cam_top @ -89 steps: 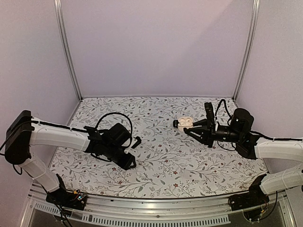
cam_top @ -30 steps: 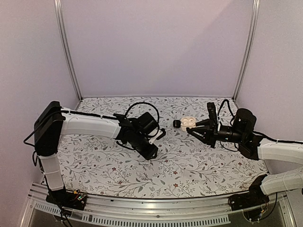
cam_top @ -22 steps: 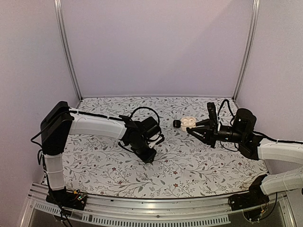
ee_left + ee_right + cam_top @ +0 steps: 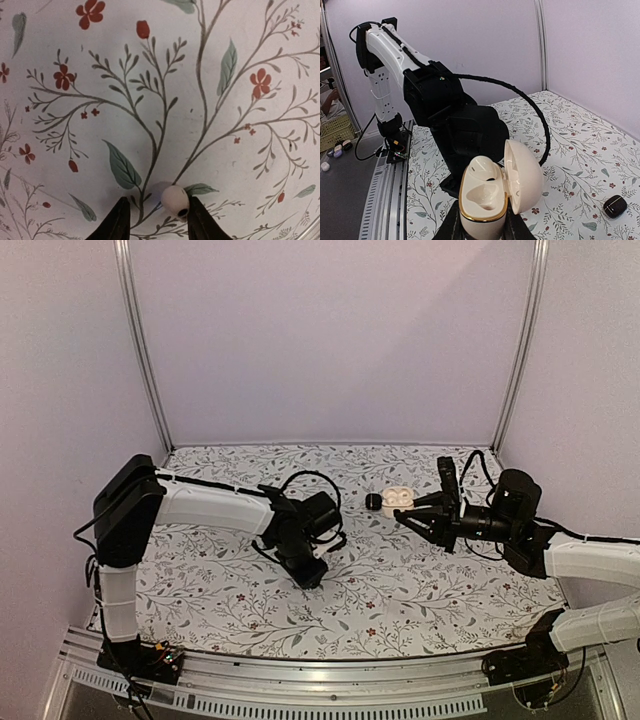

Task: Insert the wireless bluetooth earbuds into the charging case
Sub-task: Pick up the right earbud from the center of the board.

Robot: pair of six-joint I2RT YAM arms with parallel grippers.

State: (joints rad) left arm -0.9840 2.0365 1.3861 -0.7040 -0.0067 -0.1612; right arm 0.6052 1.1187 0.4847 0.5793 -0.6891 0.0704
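Note:
My right gripper (image 4: 402,504) is shut on a cream charging case (image 4: 396,498) with a gold rim and holds it above the table, lid open. In the right wrist view the case (image 4: 485,200) stands between the fingers of my right gripper (image 4: 482,227). One cream earbud (image 4: 484,170) sits in its far well; the near well is empty. My left gripper (image 4: 312,577) points down at the table. In the left wrist view my left gripper (image 4: 157,207) is open, with a cream earbud (image 4: 175,200) lying on the table between its fingers, against the right one.
A small black rounded box (image 4: 373,502) lies shut on the floral table just left of the held case; it also shows in the right wrist view (image 4: 615,205). The left arm's black cable (image 4: 520,95) loops above the table. Walls enclose the back and sides.
My left arm has swung right towards the table's middle and come down over the cream earbud. My right gripper shifted slightly right early on, then held still with the case.

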